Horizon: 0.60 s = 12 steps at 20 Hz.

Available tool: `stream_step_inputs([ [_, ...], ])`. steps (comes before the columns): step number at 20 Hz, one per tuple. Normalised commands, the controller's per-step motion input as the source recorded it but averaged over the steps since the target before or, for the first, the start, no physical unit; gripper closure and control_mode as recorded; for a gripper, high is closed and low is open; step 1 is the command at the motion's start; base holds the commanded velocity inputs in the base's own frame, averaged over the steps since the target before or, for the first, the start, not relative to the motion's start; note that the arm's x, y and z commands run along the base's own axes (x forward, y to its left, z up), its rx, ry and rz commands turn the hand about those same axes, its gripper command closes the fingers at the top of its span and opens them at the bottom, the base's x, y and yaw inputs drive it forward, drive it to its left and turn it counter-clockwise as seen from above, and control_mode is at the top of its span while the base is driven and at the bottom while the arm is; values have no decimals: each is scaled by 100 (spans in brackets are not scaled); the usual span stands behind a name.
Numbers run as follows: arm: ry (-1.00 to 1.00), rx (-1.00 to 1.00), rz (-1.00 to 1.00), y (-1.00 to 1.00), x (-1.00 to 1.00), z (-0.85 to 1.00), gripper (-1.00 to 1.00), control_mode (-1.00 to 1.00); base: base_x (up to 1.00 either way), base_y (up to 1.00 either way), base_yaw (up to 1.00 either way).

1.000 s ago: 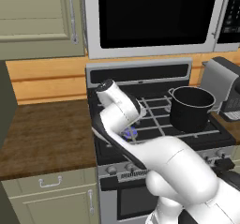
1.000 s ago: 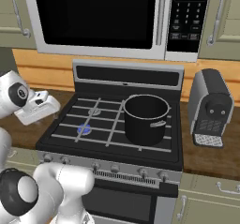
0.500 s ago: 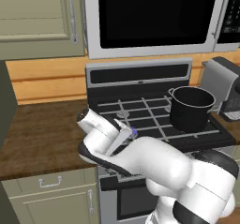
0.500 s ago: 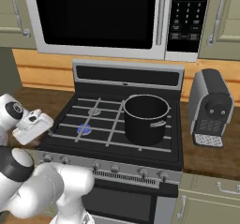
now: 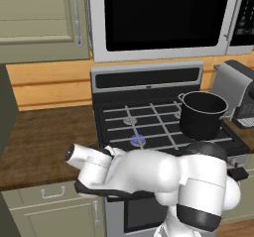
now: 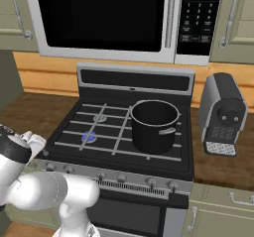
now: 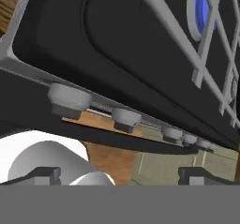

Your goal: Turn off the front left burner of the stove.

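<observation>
- The white arm is folding low in front of the stove, its bulky elbow filling the lower middle of the left base view and its forearm reaching out toward the stove's left front corner.
- In the right base view the wrist and hand are sitting at the far left edge, just beside the front left corner of the stove and at about the level of the cooktop.
- The end effector is pointing along the stove's front edge; in the hand view its two dark fingertips are rising far apart at the bottom, so it is standing wide open and gripping nothing.
- The row of knobs is running just ahead of and above the fingertips, the nearest knob lying close above the left-hand tip but not touching it.
- The front left burner is glowing blue under the grey grate bars, beyond the knob row and over the cooktop edge from the end effector; in the hand view its blue glow is showing at the upper right.
- A black pot is sitting on the right half of the cooktop, well apart from the end effector.
- The wooden surface is lying to the stove's left, beside the forearm.
</observation>
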Motion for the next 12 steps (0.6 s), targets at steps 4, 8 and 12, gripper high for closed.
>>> stream_step_inputs([
  [4,-26,-8,17,2,-33,-25,-100,-100,0,0,0],
  [8,-36,-2,17,0,-37,-8,-100,-100,0,0,0],
  [12,-30,0,12,0,-8,-5,-100,-100,0,0,0],
])
